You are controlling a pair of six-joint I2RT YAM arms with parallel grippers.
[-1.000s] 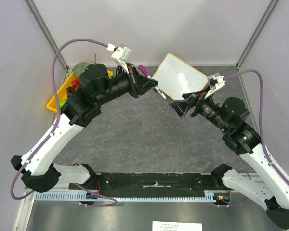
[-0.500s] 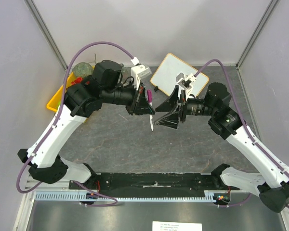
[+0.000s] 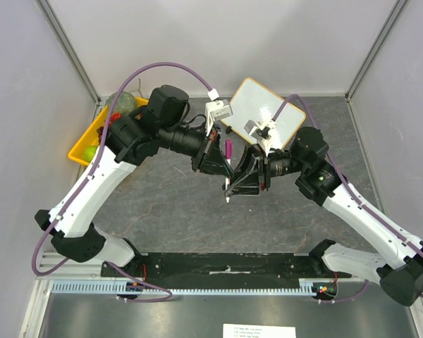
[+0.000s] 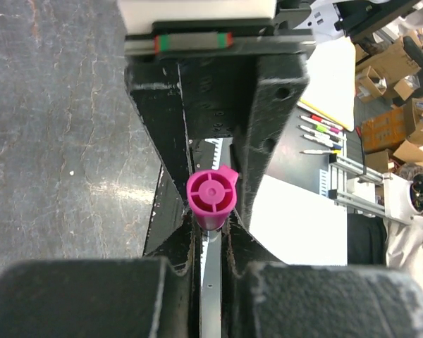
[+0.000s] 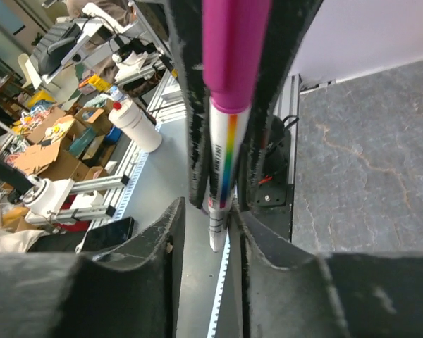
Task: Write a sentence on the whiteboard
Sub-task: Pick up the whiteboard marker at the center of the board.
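**Grippers.** The left gripper and right gripper meet nose to nose above the middle of the table. A marker runs between them.
- Left: the fingers are closed on the white barrel below the magenta cap, pressing it from both sides.
- Right: the fingers flank the lower end of the white, rainbow-striped barrel. They do not clamp it yet. A thin strip of background shows on one side in the right wrist view.

**Whiteboard.** The whiteboard lies flat at the far edge of the table, rotated off square, beyond both grippers. The marker does not touch it. The visible surface is plain white.

**Obstructions.**
- The right wrist camera mount and a purple cable overlap the near part of the board in the top view.
- The left arm's elbow covers part of the yellow tray at the far left. A green fruit shows in the tray.

**Surroundings.** The wrist views show cardboard boxes, spare markers and a white bottle beyond the table.
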